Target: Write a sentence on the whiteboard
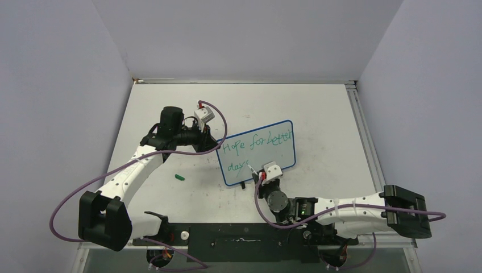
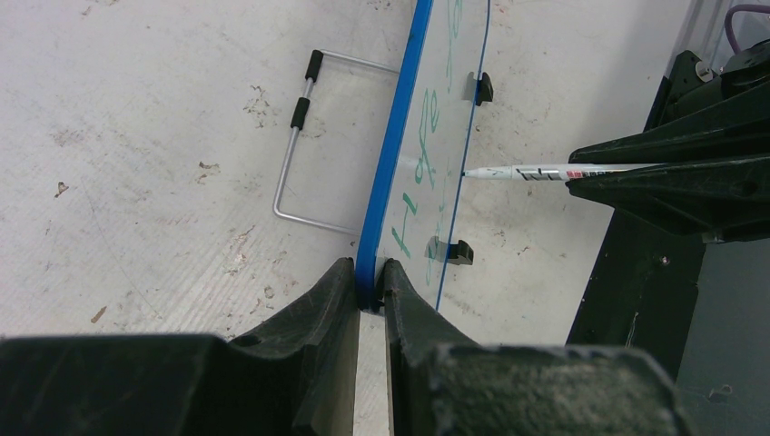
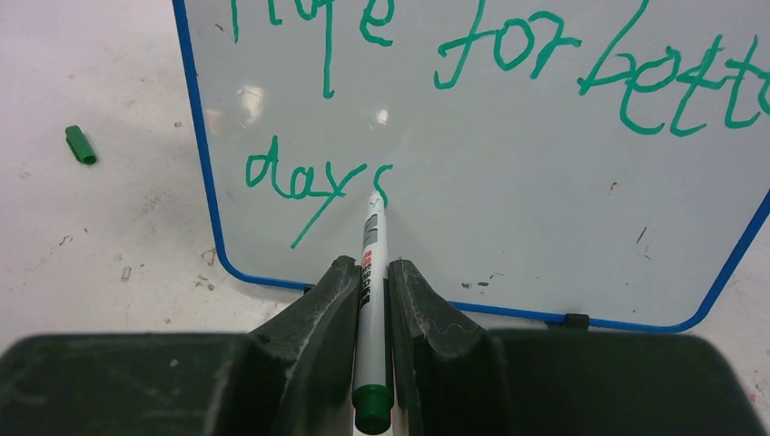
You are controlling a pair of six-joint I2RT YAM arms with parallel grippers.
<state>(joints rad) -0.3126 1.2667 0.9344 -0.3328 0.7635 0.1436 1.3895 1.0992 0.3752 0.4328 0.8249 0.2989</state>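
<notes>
The left claw (image 2: 368,277) pinches the whiteboard (image 2: 387,177) by its blue frame. The right claw (image 3: 370,277) grips a green marker (image 3: 373,232), its tip on the sentence (image 3: 313,177).

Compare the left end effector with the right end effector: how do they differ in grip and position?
The left end effector is shut on the whiteboard at its blue side edge; the right end effector is shut on a marker. The left end effector sits at the board's side; the right end effector faces its front, marker tip at the end of the sentence. Both are black and closed on something.
</notes>
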